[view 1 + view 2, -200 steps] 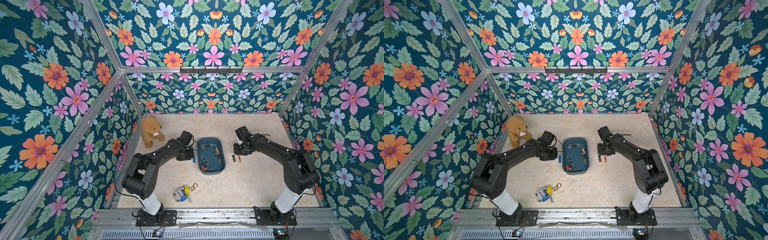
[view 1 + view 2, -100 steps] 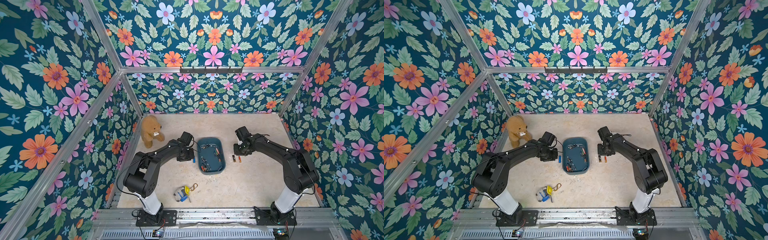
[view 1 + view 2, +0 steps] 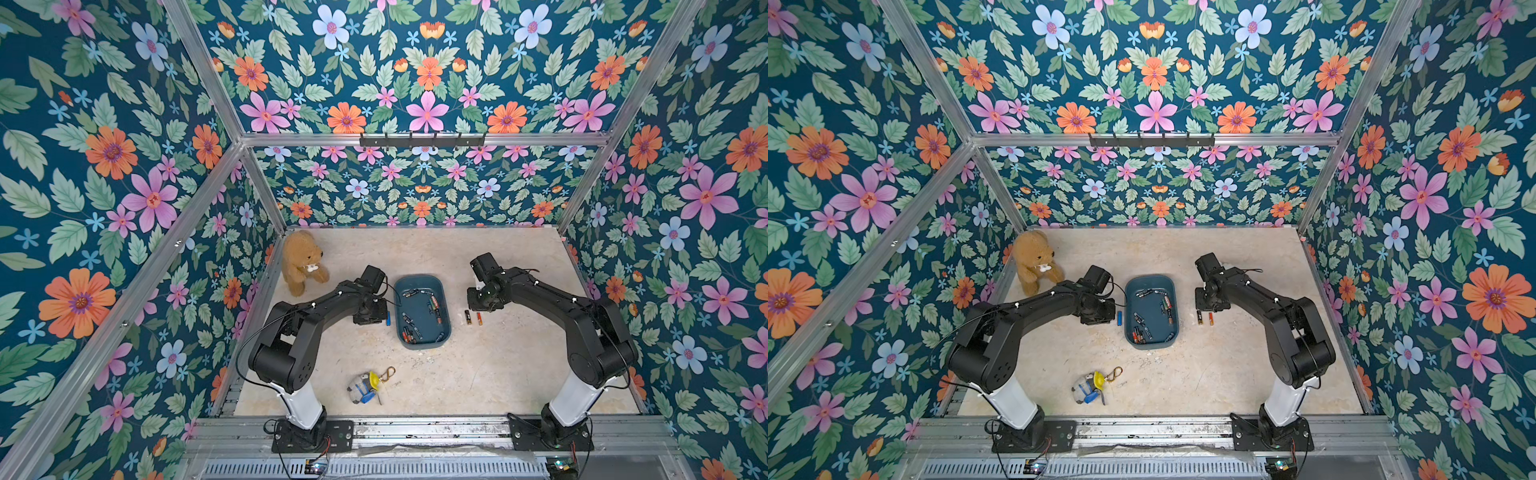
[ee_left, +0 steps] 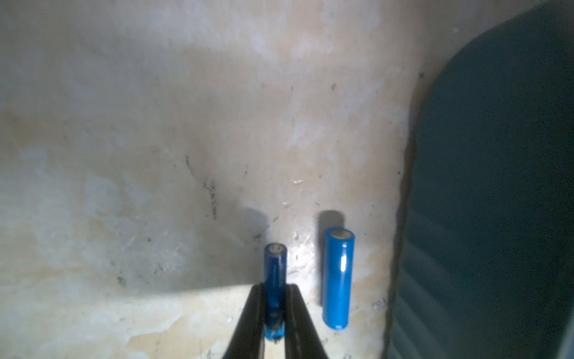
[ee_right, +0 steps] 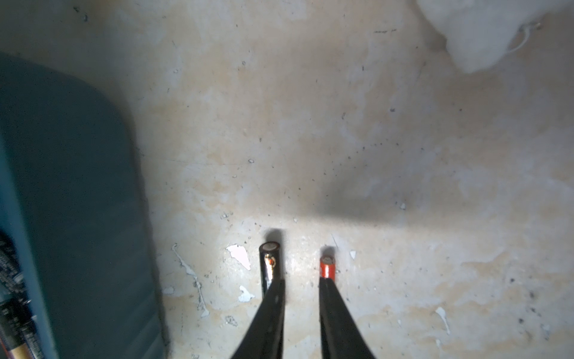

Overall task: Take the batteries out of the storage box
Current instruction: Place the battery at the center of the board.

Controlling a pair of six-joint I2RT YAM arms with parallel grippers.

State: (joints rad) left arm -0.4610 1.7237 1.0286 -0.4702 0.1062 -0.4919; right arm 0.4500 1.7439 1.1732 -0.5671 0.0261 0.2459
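Note:
The teal storage box (image 3: 422, 277) (image 3: 1150, 277) sits mid-table in both top views, with several batteries (image 3: 433, 304) lying in it. My left gripper (image 4: 275, 287) (image 3: 370, 314) is shut on a blue battery (image 4: 275, 267), low over the table just left of the box wall (image 4: 497, 186). A second blue battery (image 4: 338, 279) (image 3: 388, 318) lies beside it. Right of the box, my right gripper (image 5: 301, 281) (image 3: 478, 305) is open, with bare table between its fingers. A black battery (image 5: 268, 261) (image 3: 467, 316) and an orange battery (image 5: 327, 267) (image 3: 479, 318) lie under them.
A brown teddy bear (image 3: 301, 262) sits at the back left. A small keychain toy (image 3: 365, 386) lies near the front edge. Flowered walls close in the back and both sides. A blurred white shape (image 5: 484, 31) shows past the right gripper.

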